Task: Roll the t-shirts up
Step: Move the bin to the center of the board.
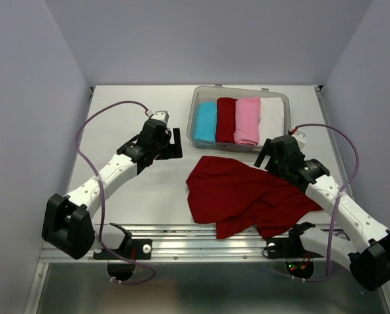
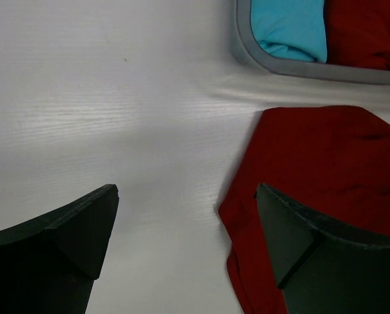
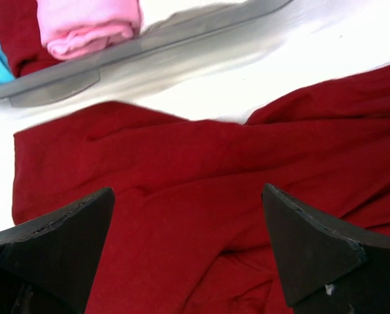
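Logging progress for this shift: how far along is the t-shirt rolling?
Done: cyan, dark red, pink and white rolled t-shirts sit side by side in the clear bin. In hand: nothing; the left gripper and right gripper are both open, the right one above the large dark red t-shirt. Left: that shirt lies crumpled and unrolled on the table.

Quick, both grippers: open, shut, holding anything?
Left gripper: open, holding nothing.
Right gripper: open, holding nothing, over the loose dark red t-shirt.
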